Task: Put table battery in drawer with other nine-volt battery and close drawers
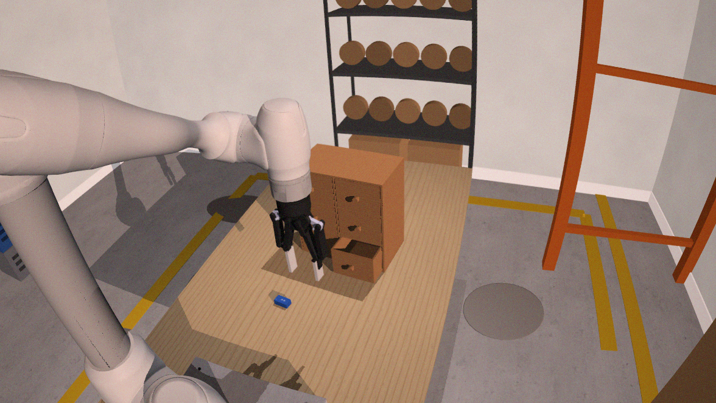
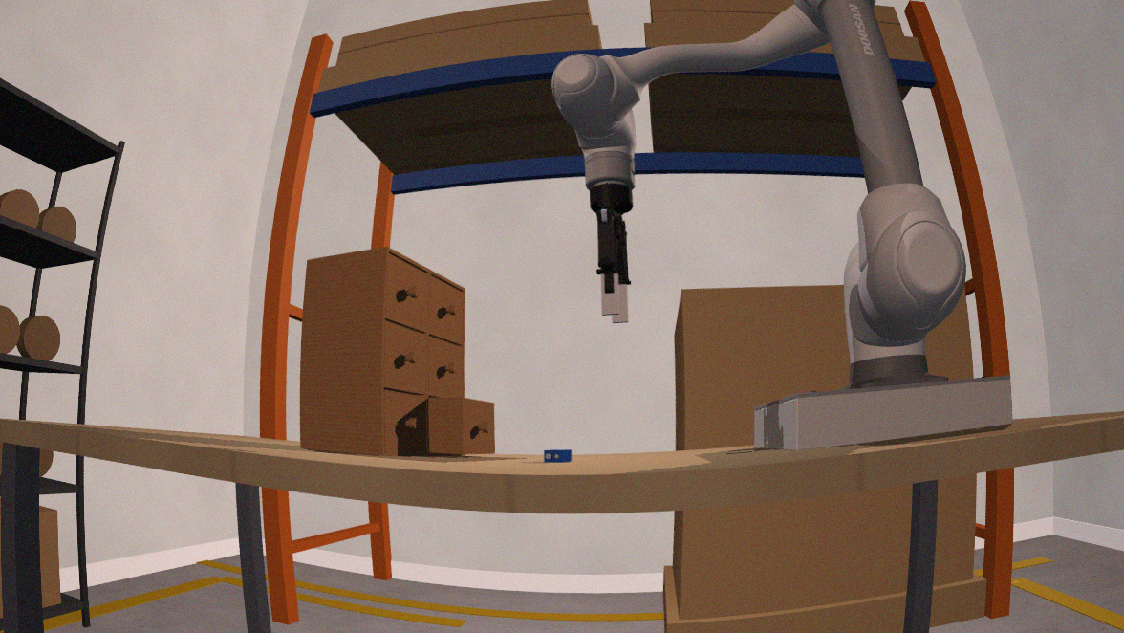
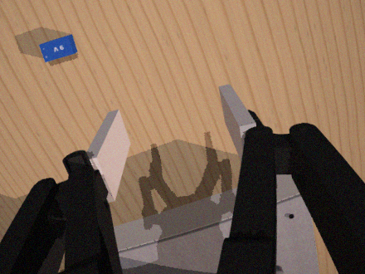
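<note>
A small blue nine-volt battery (image 1: 282, 301) lies flat on the wooden table top, in front of the chest; it shows in the exterior view (image 2: 556, 455) and at the upper left of the wrist view (image 3: 58, 49). The brown chest (image 1: 358, 199) has six drawers in two columns. Its bottom right drawer (image 1: 356, 258) stands pulled out a short way; the others look pushed in. I cannot see inside the open drawer. My gripper (image 1: 303, 266) hangs high above the table, pointing straight down, between the chest and the robot base. Its fingers are open and empty.
The robot's grey base (image 2: 880, 412) sits on the table's near end. A black shelf rack with round brown rolls (image 1: 403, 70) stands behind the chest. An orange rack frame (image 1: 581, 135) stands to the right, off the table.
</note>
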### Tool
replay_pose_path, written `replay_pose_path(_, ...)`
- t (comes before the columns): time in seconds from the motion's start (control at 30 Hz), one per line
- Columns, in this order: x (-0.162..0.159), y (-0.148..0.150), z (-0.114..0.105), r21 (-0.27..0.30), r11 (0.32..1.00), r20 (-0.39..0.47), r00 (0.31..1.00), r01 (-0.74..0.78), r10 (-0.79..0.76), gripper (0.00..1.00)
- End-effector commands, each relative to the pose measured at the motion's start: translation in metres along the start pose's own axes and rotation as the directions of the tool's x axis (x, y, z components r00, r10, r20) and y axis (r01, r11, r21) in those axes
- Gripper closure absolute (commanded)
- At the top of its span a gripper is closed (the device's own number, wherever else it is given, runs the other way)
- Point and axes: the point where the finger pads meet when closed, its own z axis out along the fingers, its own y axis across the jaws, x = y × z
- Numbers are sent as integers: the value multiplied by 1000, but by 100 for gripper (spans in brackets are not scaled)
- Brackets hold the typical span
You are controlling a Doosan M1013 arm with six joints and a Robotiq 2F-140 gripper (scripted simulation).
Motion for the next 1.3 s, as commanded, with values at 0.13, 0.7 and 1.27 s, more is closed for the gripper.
replay_pose_path(0.13,1,-1,-1,4,1000,2,1000,6,-6,0)
replay_pose_path(0.7,1,-1,-10,4,1000,2,1000,6,-6,0)
replay_pose_path(1.27,11,-1,-71,4,1000,2,1000,6,-6,0)
